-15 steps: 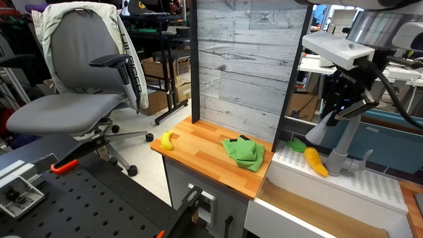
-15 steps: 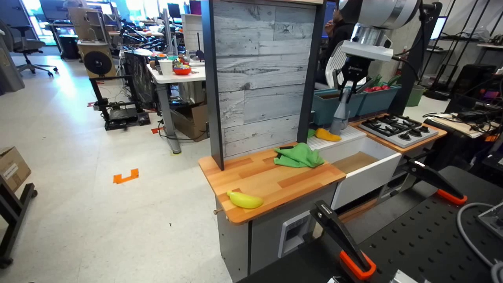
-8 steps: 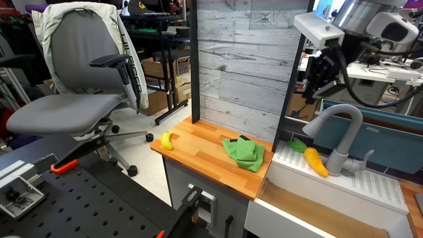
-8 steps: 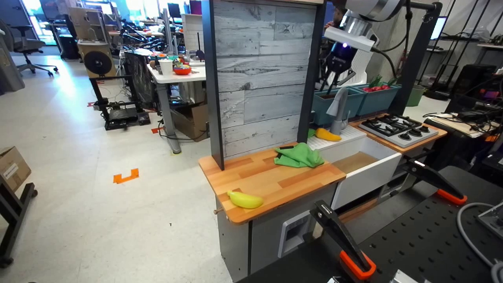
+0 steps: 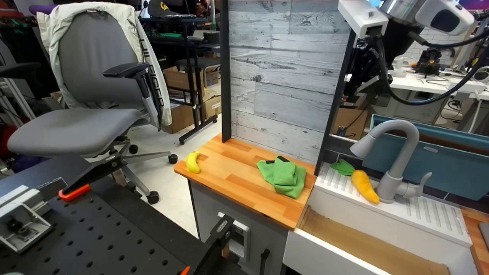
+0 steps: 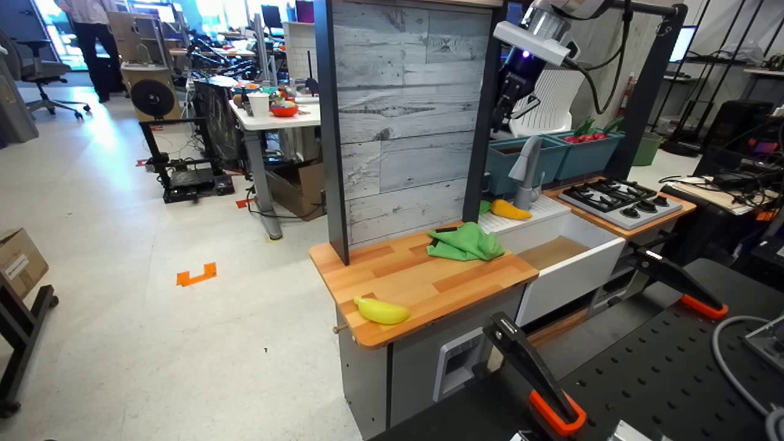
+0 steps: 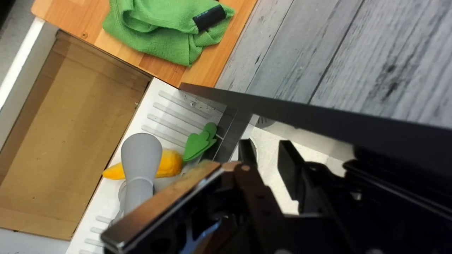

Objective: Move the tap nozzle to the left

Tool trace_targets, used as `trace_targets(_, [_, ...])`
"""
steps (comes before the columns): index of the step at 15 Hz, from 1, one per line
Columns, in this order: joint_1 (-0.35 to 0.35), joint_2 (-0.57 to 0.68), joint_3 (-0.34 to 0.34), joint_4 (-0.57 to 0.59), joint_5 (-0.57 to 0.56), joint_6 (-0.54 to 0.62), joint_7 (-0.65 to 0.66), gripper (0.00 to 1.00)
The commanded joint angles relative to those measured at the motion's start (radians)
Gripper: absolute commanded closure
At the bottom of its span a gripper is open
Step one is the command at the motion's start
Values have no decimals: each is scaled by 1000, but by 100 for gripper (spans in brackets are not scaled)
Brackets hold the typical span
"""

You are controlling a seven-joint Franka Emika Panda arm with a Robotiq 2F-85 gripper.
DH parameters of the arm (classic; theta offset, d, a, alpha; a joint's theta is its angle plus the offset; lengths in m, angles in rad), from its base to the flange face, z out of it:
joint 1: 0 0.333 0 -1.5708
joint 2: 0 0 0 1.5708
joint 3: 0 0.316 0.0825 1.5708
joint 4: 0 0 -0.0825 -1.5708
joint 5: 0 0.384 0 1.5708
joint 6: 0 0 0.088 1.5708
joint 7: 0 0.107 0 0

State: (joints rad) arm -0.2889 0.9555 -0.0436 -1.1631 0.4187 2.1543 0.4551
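The tap nozzle (image 5: 401,145) is a light grey arched spout on the white sink ledge, its mouth pointing left and down in an exterior view. It also shows in an exterior view (image 6: 528,165) and in the wrist view (image 7: 141,155), partly covered by the gripper's linkage. My gripper (image 7: 266,143) is mostly closed, with a small gap between its black fingers and nothing in it. In both exterior views the gripper is above and to the left of the spout, apart from it, close to the dark post (image 5: 341,91) of the panel.
A yellow-orange toy (image 5: 365,186) with green leaves lies beside the spout base. A green cloth (image 5: 284,176) and a yellow banana (image 5: 193,162) lie on the wooden counter (image 5: 244,183). Blue-green planters (image 6: 554,159) stand behind the spout; a stove top (image 6: 621,199) is right of the sink.
A second ago the gripper was at the spout's arch and hid its top. It has since moved up and left, away from it. The nozzle's mouth sits slightly higher in view now.
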Motion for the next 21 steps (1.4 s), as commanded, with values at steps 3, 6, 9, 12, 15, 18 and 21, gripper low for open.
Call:
trace_targets(3, [-19,2,14,14,32,-40,-6,48])
trace_targets(6, [-29,-32,8,-39,31,-29,-21,29])
trace_targets(9, [-36,-74,3,-106,30,-14,-41,5])
trace_targets(12, [-49,-138,-2,-196,35,3,-78,0])
trace_targets(15, [-64,-220,-9,-293,41,1,-118,0])
trace_targets(18, [-78,-327,-13,-420,52,10,-191,0])
trace_targets(21, [-62,-285,-35,-361,36,-19,-181,0])
